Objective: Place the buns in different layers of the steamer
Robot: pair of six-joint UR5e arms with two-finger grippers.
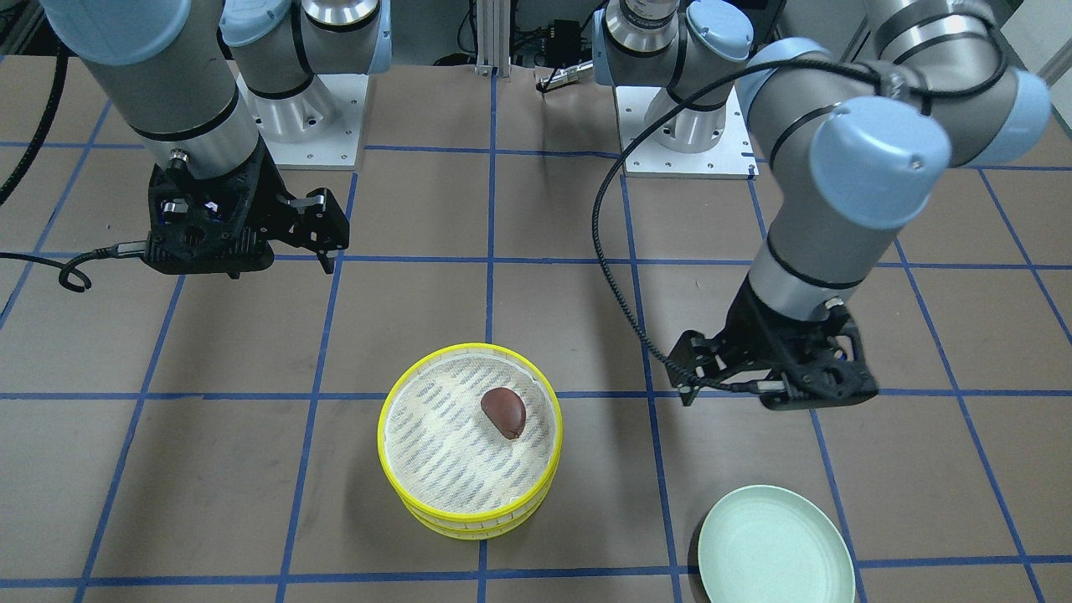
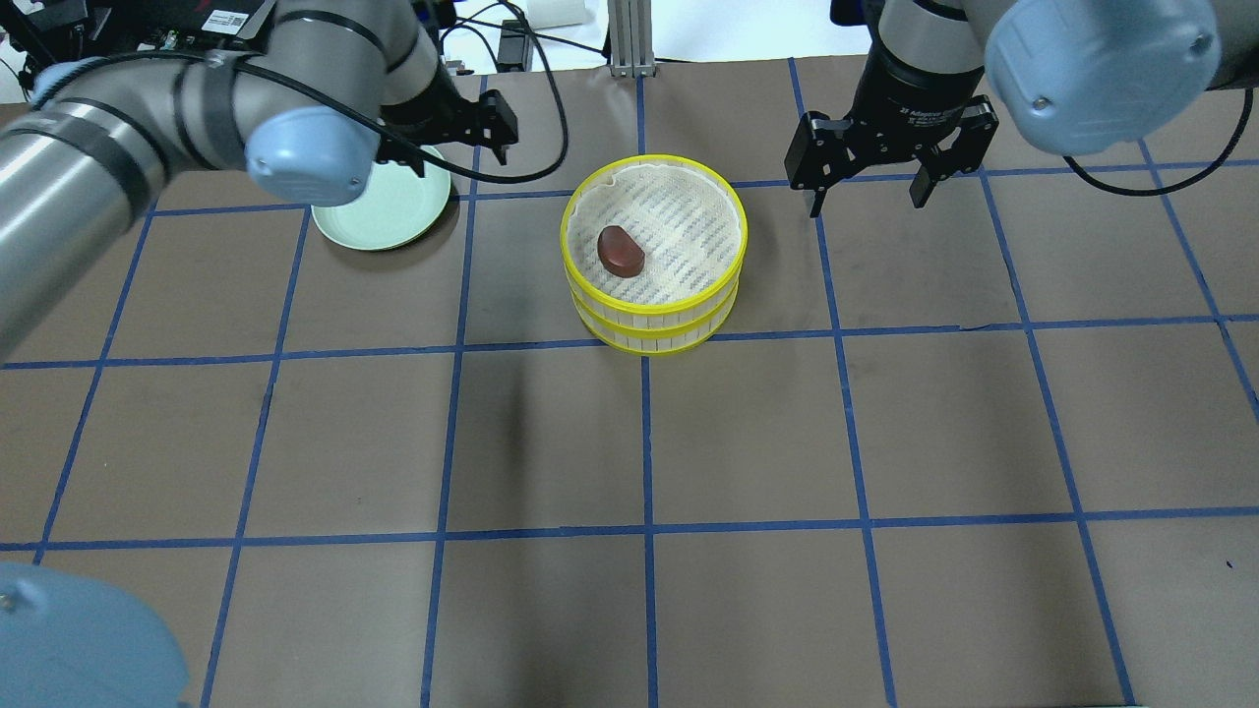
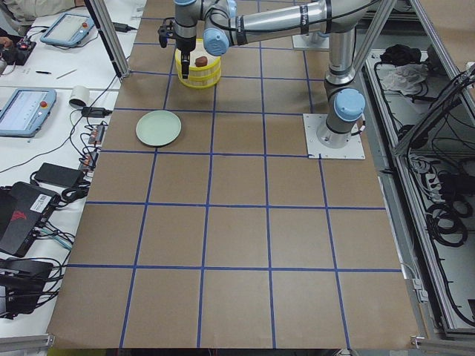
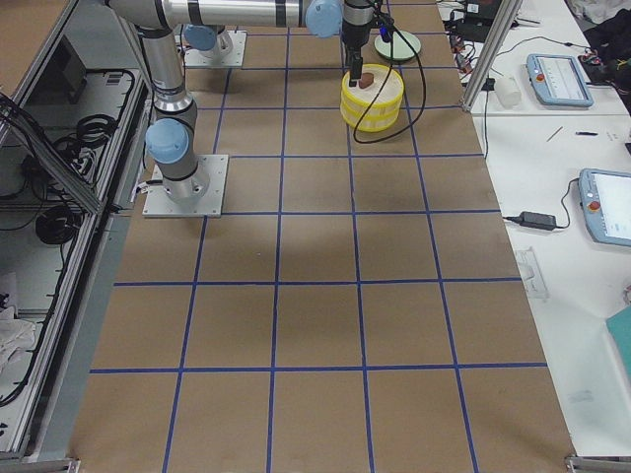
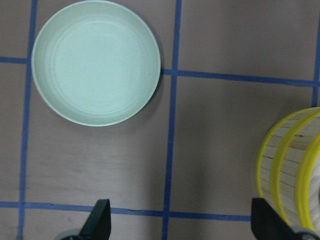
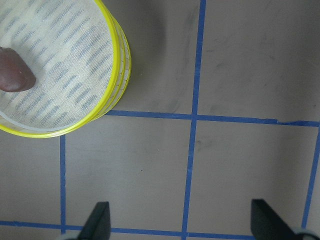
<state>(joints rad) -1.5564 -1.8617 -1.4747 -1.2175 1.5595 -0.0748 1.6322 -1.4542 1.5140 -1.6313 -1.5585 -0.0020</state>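
The steamer (image 2: 736,236) is two yellow-rimmed trays stacked at the table's middle, also in the front view (image 1: 394,402). The dark reddish-brown bun (image 2: 620,251) lies on the top tray's mesh (image 1: 503,412). The cream-white bun is hidden. My left gripper (image 2: 500,128) is open and empty, above the table between the plate and the steamer (image 5: 287,165). My right gripper (image 2: 869,202) is open and empty, beside the steamer on its other side; its wrist view shows the steamer's rim (image 6: 119,65) and part of the bun (image 6: 15,75).
An empty pale green plate (image 2: 379,202) sits on the table near my left gripper, also in the left wrist view (image 5: 95,62) and the front view (image 1: 775,544). Brown table paper with blue tape grid lines lies all around.
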